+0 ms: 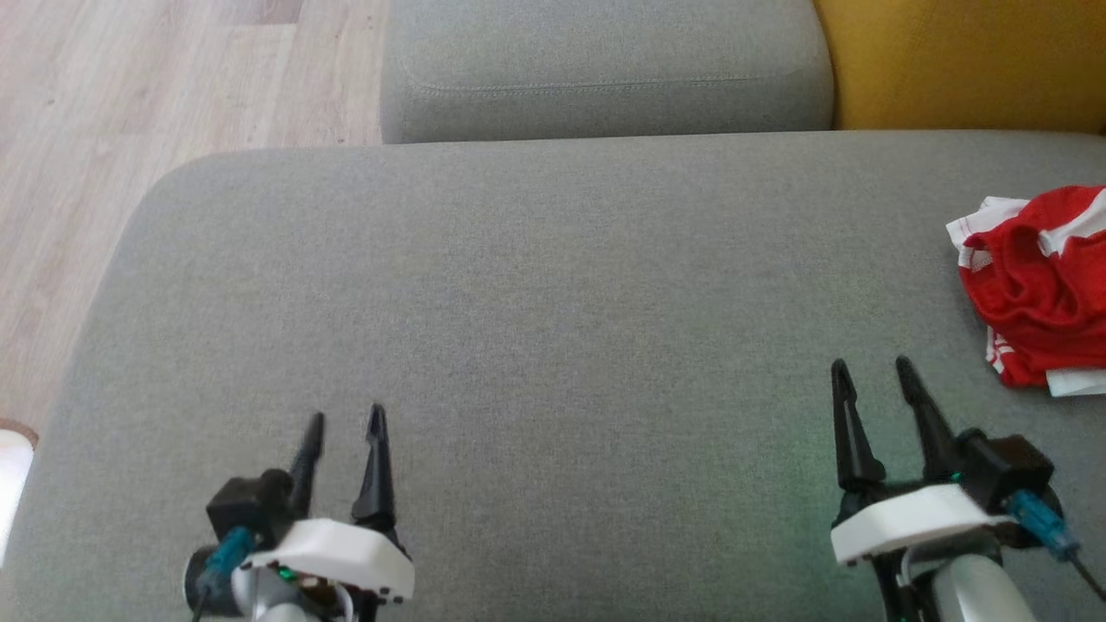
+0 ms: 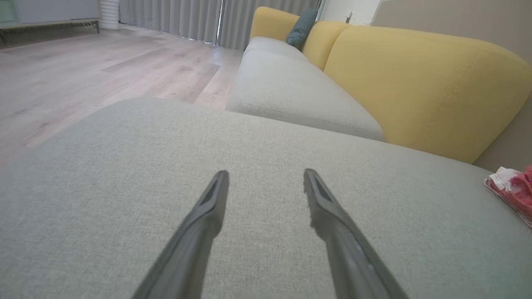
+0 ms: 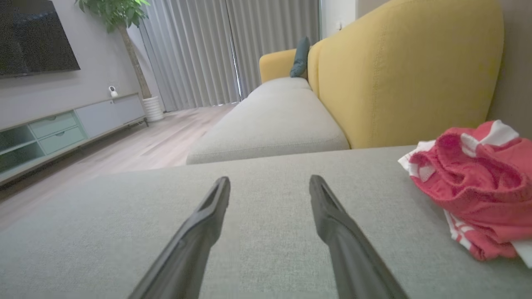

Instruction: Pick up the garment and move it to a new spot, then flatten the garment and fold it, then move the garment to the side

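A crumpled red and white garment [image 1: 1041, 289] lies at the right edge of the grey cushion [image 1: 536, 311]; it also shows as the garment [image 3: 474, 187] and as the garment [image 2: 513, 189]. My right gripper [image 1: 871, 370] hovers open over the cushion, a short way left of and below the garment, nothing between its fingers. My left gripper [image 1: 347, 419] stands open near the front left of the cushion, far from the garment. In the wrist views the left gripper [image 2: 266, 174] and the right gripper [image 3: 269, 180] point over bare grey fabric.
A second grey seat cushion [image 1: 605, 69] lies behind, with a yellow backrest [image 1: 959, 60] at the far right. Wooden floor [image 1: 130, 104] drops off to the left of the cushion. A TV cabinet [image 3: 54, 128] and a potted plant [image 3: 120, 16] stand across the room.
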### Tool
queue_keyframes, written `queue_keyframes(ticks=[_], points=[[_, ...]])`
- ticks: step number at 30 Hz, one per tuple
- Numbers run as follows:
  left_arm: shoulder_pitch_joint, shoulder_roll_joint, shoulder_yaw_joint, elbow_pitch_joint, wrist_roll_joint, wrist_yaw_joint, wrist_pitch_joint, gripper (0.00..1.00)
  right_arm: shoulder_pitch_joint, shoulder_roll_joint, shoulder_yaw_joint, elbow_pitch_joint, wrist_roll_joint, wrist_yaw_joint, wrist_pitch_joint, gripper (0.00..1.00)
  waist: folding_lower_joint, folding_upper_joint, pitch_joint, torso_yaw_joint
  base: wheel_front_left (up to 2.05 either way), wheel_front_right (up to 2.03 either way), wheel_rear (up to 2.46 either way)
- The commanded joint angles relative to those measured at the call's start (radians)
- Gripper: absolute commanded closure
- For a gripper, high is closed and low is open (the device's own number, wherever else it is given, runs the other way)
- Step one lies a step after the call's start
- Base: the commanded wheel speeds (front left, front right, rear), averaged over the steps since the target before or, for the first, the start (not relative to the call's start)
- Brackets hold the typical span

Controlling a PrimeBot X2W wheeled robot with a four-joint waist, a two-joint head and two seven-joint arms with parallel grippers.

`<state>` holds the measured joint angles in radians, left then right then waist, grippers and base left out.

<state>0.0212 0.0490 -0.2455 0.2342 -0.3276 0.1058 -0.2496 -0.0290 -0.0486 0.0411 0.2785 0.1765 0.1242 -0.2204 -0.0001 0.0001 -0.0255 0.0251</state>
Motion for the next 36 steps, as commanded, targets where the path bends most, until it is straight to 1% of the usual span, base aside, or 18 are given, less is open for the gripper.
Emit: queue_keyframes(ticks=[1,5,24,36], points=[[0.0,0.0,0.0,0.0,-0.001,0.0,0.0,1.0,0.0,0.0,-0.001,0.001,0.0,0.0,0.0,1.0,0.0001,-0.0001,-0.001,0.0,0.0,0.0,0.0],[0.026,0.0,-0.001,0.06,-0.004,-0.001,0.004,1.0,0.027,0.001,0.002,0.064,0.003,0.0,0.002,1.0,0.0001,-0.0001,-0.001,0.0,0.0,0.0,0.0],[0.001,0.008,0.046,0.054,-0.218,-0.038,0.053,1.0,0.01,0.0,-0.024,0.048,0.231,0.001,0.056,1.0,0.0001,-0.0001,0.004,-0.004,0.0,0.0,0.0],[-0.013,0.011,0.073,0.05,-0.334,-0.059,0.081,1.0,0.001,0.0,-0.037,0.04,0.358,0.001,0.085,1.0,0.0001,-0.0001,0.007,-0.006,0.0,0.0,0.0]])
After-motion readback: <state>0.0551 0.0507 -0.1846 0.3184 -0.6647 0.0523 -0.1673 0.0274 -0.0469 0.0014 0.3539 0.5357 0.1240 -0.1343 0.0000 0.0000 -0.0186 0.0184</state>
